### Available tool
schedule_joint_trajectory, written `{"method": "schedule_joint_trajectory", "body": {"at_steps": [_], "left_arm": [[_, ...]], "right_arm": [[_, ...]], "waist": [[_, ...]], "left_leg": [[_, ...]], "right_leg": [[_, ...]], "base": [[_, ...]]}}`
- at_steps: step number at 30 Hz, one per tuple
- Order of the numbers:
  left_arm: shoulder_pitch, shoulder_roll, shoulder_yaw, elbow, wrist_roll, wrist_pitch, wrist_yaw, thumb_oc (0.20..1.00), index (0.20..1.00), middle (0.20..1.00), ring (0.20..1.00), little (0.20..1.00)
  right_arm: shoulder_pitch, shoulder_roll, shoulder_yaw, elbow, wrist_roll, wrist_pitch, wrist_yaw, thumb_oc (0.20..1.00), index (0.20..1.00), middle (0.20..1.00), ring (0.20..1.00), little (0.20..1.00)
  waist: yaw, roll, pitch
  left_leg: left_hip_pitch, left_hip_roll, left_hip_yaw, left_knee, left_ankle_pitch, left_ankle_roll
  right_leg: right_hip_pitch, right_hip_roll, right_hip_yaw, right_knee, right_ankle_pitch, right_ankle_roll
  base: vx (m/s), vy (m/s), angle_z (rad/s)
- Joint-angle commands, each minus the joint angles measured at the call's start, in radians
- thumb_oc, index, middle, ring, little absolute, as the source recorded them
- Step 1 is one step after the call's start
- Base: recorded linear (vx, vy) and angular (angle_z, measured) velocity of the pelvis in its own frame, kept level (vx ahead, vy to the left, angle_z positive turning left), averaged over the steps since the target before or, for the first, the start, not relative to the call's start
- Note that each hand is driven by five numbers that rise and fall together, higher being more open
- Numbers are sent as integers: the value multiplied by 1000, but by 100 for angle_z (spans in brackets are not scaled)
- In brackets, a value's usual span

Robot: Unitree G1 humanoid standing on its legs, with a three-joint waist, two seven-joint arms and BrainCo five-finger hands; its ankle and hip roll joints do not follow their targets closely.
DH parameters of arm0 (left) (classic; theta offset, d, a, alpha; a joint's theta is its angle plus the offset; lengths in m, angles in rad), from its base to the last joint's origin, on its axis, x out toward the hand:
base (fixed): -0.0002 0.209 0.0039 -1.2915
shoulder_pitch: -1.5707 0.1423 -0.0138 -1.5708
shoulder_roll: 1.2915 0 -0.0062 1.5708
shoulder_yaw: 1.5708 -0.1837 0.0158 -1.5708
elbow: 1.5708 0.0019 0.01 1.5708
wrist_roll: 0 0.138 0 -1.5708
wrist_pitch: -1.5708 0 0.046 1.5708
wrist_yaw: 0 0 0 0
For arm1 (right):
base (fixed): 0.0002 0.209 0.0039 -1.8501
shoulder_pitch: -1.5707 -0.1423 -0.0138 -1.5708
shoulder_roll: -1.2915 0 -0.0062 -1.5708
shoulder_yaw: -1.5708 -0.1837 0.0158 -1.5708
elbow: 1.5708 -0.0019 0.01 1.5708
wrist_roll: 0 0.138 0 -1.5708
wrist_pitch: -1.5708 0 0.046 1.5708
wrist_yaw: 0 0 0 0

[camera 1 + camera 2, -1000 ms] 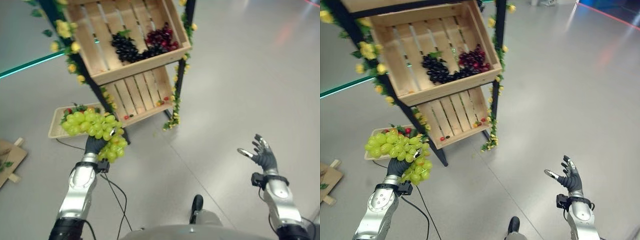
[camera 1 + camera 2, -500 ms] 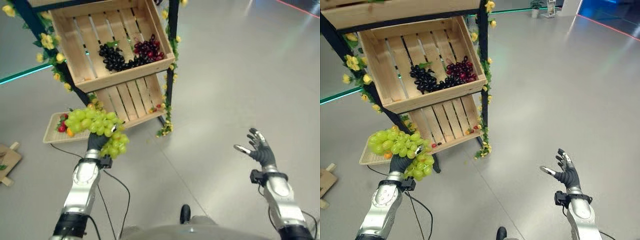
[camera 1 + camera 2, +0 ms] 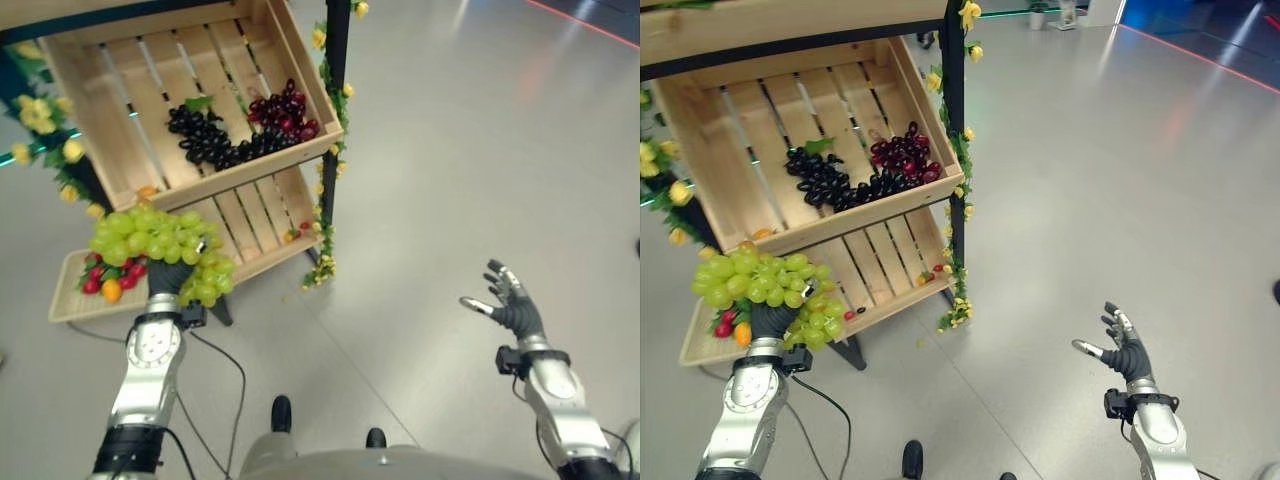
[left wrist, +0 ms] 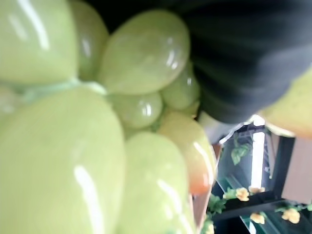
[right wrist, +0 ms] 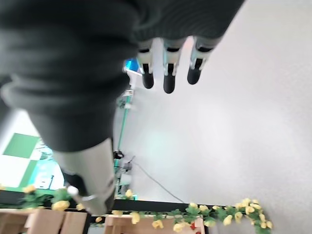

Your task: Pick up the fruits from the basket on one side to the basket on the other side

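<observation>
Left hand (image 3: 165, 279) is raised with its fingers curled round a large bunch of pale green grapes (image 3: 160, 243), which drapes over the hand on both sides. Just above and beyond it sits the slatted wooden crate (image 3: 105, 150) on a black-framed shelf, holding dark purple and red grape bunches (image 3: 240, 128), and behind the hand a flat woven tray of small red and orange fruits (image 3: 97, 283) lies on the grey floor. Right hand (image 3: 509, 307) hovers well apart over bare floor, fingers spread and empty.

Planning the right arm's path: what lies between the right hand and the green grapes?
In the left eye view, the shelf's flower-wrapped right-hand post and bare grey floor between the right hand and the green grapes.
</observation>
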Motion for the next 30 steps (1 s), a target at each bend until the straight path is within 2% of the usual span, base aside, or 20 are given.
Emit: {"method": "schedule_joint_trajectory", "body": {"at_steps": [1,6,12,16,20,23,30], "left_arm": [[-36,42,54,-46,25,-87,26,200,200,200,200,200],[-31,55,49,-55,52,-78,17,200,200,200,200,200],[-33,58,34,-71,41,-73,4,200,200,200,200,200],[-70,71,4,-95,49,-72,3,200,200,200,200,200],[-101,74,-5,-136,53,-70,-1,200,200,200,200,200],[-140,82,-9,-234,65,-68,-9,200,200,200,200,200],[-113,76,20,-385,42,-59,-41,200,200,200,200,200]], "right_arm": [[-51,-31,16,-33,-23,-46,13,1000,1000,1000,1000,1000],[-36,-9,19,-19,-38,-31,36,1000,1000,1000,1000,1000],[-19,3,31,-12,-44,-26,48,1000,1000,1000,1000,1000],[-15,13,50,6,-41,-20,55,1000,1000,1000,1000,1000],[-6,16,56,13,-40,-16,65,1000,1000,1000,1000,1000],[7,8,56,20,-47,-14,72,1000,1000,1000,1000,1000],[31,6,43,26,-50,-8,74,1000,1000,1000,1000,1000]], "waist": [[10,-6,-48],[2,-12,-73],[-6,-17,-82],[-11,-16,-92],[-10,-17,-98],[-5,-16,-108],[8,-23,-114]], "left_leg": [[-52,6,-2,174,-144,-21],[-25,-19,45,175,-184,9],[-12,-39,52,172,-202,22],[12,-46,47,116,-187,32],[20,-53,38,123,-198,35],[37,-54,35,119,-205,34],[42,-57,23,111,-206,33]], "right_leg": [[13,33,6,86,-102,23],[-13,-5,29,150,-85,67],[-38,-15,47,194,-45,88],[-52,-2,45,215,-47,85],[-46,-3,39,214,-44,87],[-21,-6,14,193,-55,83],[-1,-6,-13,175,-53,85]], "base": [[178,293,-37],[149,249,-39],[72,136,-6],[51,86,0],[62,9,1],[61,-6,5],[23,-26,9]]}}
